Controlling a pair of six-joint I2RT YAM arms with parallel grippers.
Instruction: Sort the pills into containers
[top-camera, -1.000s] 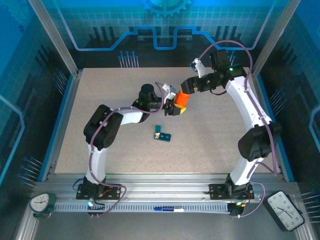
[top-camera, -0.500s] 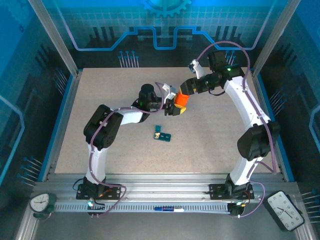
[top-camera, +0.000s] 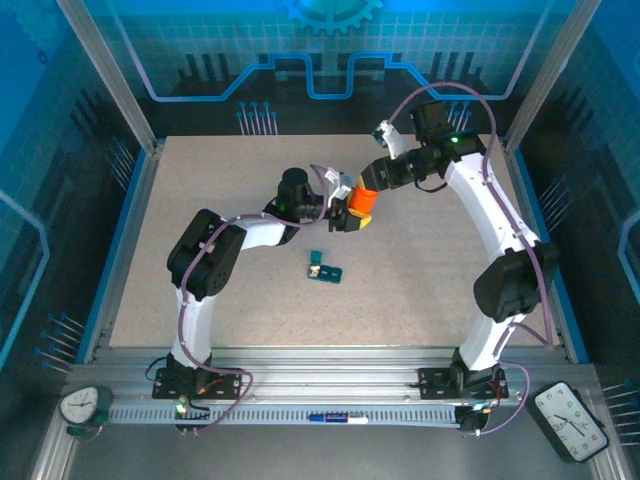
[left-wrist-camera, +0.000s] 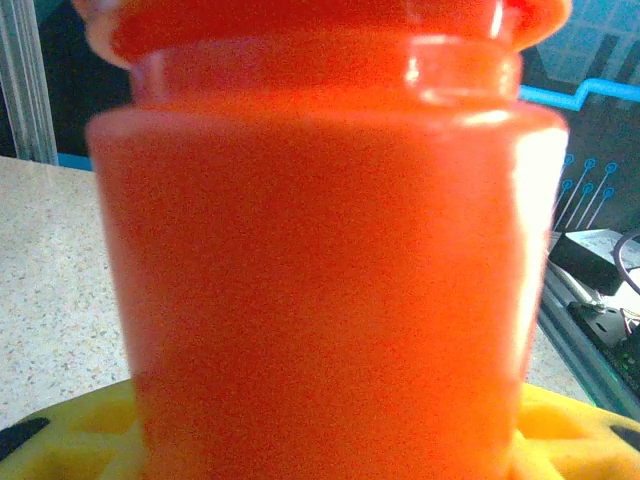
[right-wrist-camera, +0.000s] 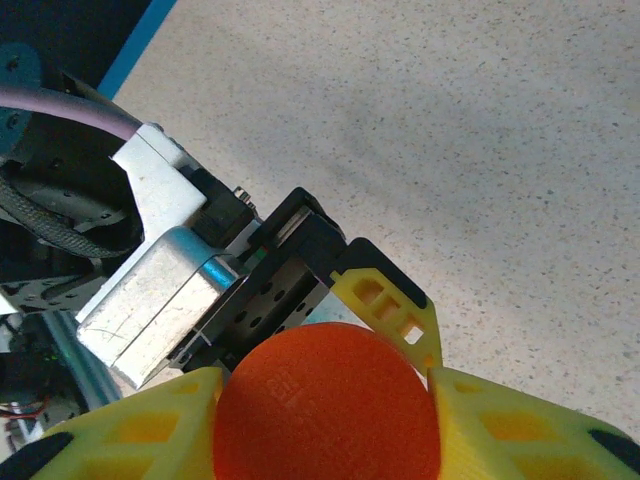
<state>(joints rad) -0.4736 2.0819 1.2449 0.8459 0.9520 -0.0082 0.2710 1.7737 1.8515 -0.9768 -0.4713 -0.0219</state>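
**One pill box lying free, one bottle between two claws**

Nearest the arm bases, on the speckled table (top-camera: 420, 310), lies the single pill box (top-camera: 326, 269). It is a small dark-teal strip, lying flat near the table's middle and apart from both arms. A pale speck shows at its left end, too small to make out.

Just beyond it to the right, one orange bottle (top-camera: 362, 201) is held upright above the table. The left claw (top-camera: 343, 217) pinches its body from the left, with yellow fingers (left-wrist-camera: 570, 430) on either side. Farther back, the right claw (top-camera: 370, 186) reaches in from the right, and its yellow pads (right-wrist-camera: 150, 430) press on both sides of the bottle's round cap (right-wrist-camera: 325, 400).
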